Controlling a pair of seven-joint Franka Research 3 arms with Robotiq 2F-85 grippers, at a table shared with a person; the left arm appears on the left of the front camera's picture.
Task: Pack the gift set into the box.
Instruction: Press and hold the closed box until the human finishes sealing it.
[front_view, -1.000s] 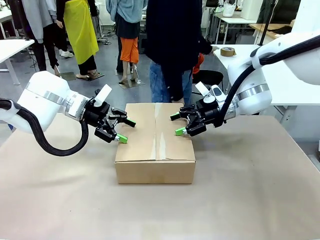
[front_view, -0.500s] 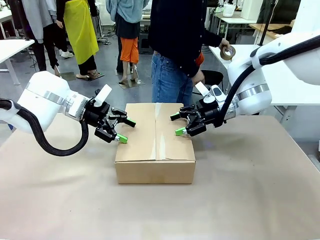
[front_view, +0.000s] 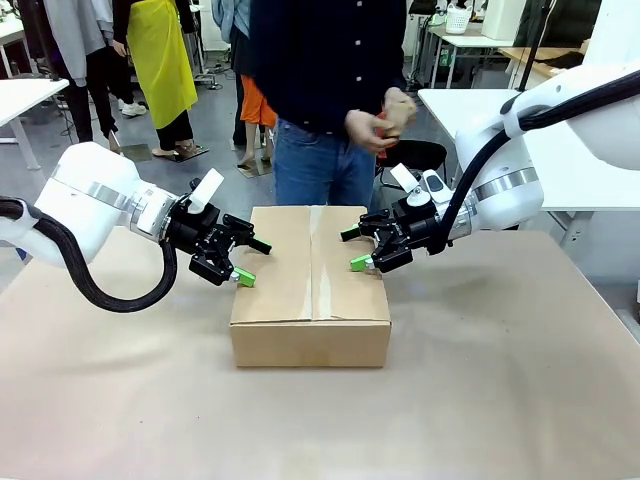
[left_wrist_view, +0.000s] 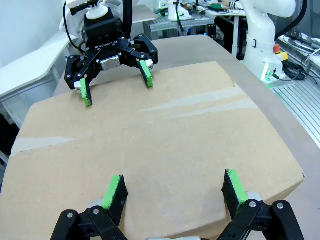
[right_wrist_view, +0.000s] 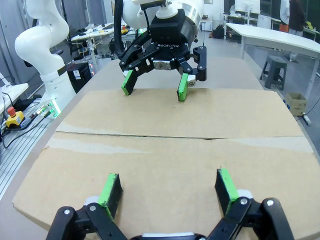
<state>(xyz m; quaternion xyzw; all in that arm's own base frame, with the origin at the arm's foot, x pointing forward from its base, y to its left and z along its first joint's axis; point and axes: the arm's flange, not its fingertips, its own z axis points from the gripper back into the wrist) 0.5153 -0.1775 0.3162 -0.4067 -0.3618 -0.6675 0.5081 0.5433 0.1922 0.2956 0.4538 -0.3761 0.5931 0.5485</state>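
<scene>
The box (front_view: 310, 285) is a brown carton lying shut in the middle of the table, with a clear tape strip (front_view: 318, 262) along its top seam. My left gripper (front_view: 252, 261) is open and rests its fingertips on the box top near the left edge. Open too, my right gripper (front_view: 353, 249) rests its fingertips on the box top near the right edge. In the left wrist view my left gripper (left_wrist_view: 175, 192) spreads over the box top (left_wrist_view: 165, 145), facing the right gripper (left_wrist_view: 116, 82). In the right wrist view my right gripper (right_wrist_view: 167, 192) faces the left gripper (right_wrist_view: 156, 86) across the box top (right_wrist_view: 175, 115). The gift set is out of view.
A person stands at the table's far side just behind the box, holding a tape roll (front_view: 393, 116) in both hands at chest height. A white table (front_view: 560, 150) is at the back right. Brown tabletop (front_view: 500, 380) lies bare around the box.
The person reached to the white table at the right, picked up the tape roll and now holds it in both hands in front of the chest. Neither arm has moved.
</scene>
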